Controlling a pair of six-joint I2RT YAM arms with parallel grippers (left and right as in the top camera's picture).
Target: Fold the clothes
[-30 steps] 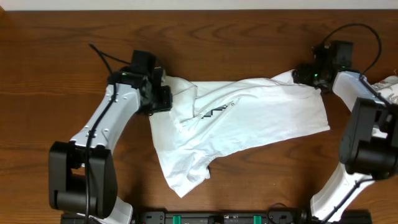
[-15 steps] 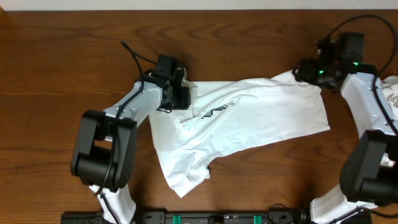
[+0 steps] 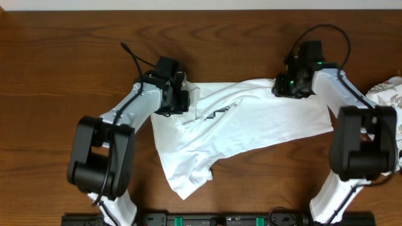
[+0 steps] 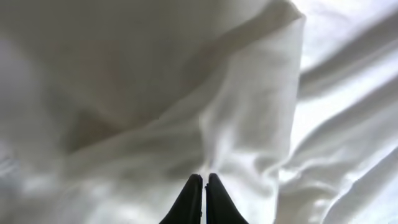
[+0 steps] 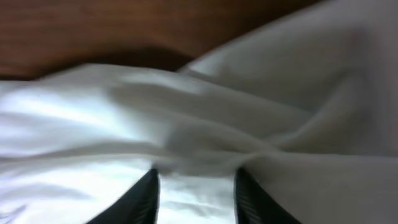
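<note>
Lying nearest to the robot's side of the wooden table (image 3: 50, 132), one rumpled corner of the white T-shirt (image 3: 251, 122) pointed toward the black rail (image 3: 220, 220) at the near edge, without reaching it. From that corner the T-shirt spread upward and to the right across the middle of the table, flat in some places and wrinkled in others, with its right side wider and smoother. A little farther, close to the left part of the shirt, a small dark print (image 3: 217, 112) showed between the folds, and only part of it could be seen. At the far left edge of the fabric stood the left gripper (image 3: 179, 100). In the left wrist view the left gripper (image 4: 204, 183) had its two black tips pressed together, right against a raised fold of white cloth; whether any cloth was caught between them I could not tell. At the back edge, well in from the right end, stood the right gripper (image 3: 282, 86). In the right wrist view the right gripper (image 5: 196, 186) had its fingers (image 5: 146, 196) apart with a moderate gap, and a bunched ridge of the shirt lay between them. At the right border of the table a cloth with grey fern leaves (image 3: 386, 94) lay apart from the T-shirt, partly behind the right arm.
</note>
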